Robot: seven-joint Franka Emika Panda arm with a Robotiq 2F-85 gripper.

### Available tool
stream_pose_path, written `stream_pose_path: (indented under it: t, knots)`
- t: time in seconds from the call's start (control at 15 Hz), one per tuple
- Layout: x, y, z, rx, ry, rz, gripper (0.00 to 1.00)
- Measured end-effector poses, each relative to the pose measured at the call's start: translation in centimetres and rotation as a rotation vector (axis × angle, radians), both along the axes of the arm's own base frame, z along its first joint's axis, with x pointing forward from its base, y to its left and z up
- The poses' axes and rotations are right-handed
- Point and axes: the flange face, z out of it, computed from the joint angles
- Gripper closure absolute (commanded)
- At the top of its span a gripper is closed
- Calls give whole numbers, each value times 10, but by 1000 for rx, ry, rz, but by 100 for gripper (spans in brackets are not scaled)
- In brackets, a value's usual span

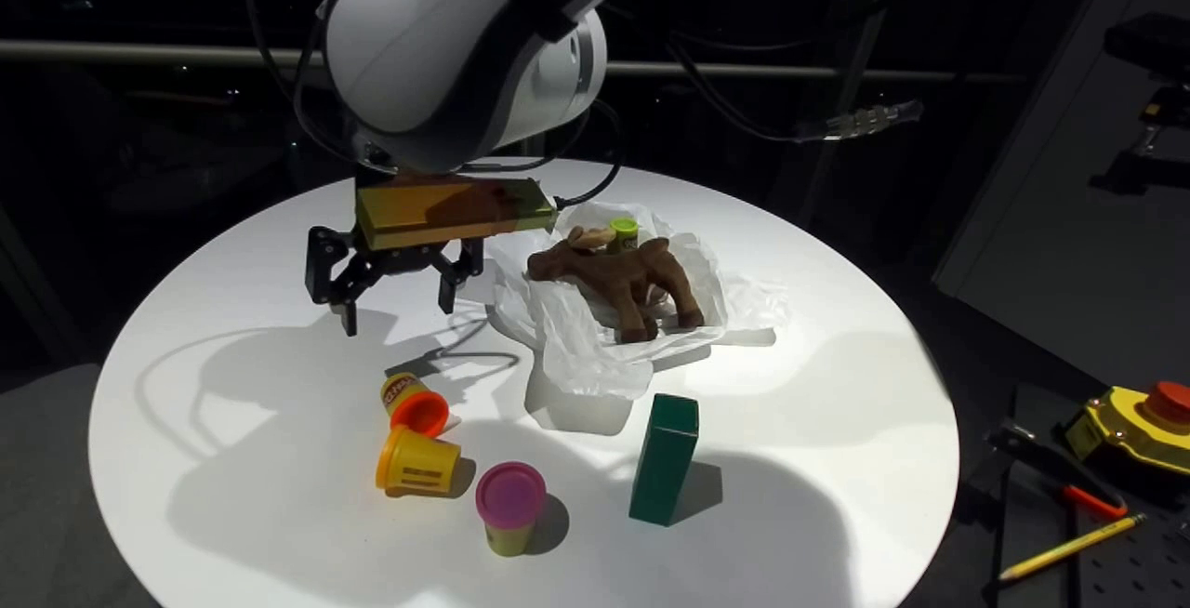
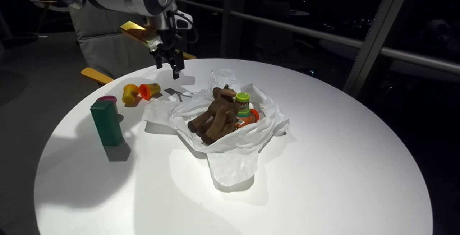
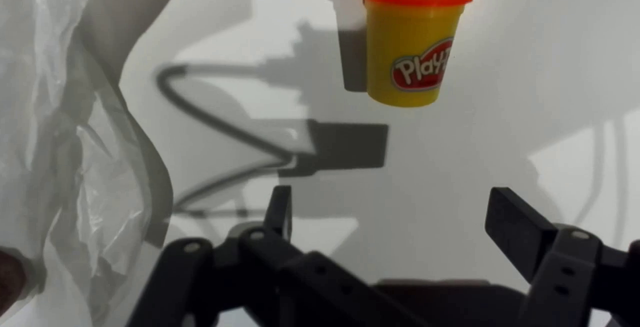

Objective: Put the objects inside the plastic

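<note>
The white plastic bag (image 1: 595, 362) lies spread open on the table, also in an exterior view (image 2: 233, 166) and the wrist view (image 3: 100, 177). In it are a brown plush animal (image 2: 219, 116), a green-lidded can (image 2: 243, 104) and a red-lidded orange can (image 2: 246, 120). Outside it, a red-lidded yellow can (image 3: 407, 57) and an orange-lidded yellow can (image 1: 418, 462) lie on their sides. A pink-lidded can (image 1: 510, 496) and a dark green box (image 1: 665, 459) stand upright. My gripper (image 1: 398, 312), also in the wrist view (image 3: 392, 212), is open and empty above the table, beyond the red-lidded yellow can.
The round white table (image 1: 818, 515) has a dark surround. A chair (image 2: 104, 44) with wooden arms stands behind the gripper. A yellow box with a red button (image 1: 1139, 427) and a pencil (image 1: 1069, 548) lie off the table. The arm's cable loops near the wrist.
</note>
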Motion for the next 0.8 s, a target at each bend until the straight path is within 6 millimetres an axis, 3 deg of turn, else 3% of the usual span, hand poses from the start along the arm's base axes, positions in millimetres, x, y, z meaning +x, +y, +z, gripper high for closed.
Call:
stream_pose_path:
  t: [0.53,0.8]
  knots:
    - [-19,26,-35,-36,222,108,0]
    - [-25,41,-42,-50,266,154,2]
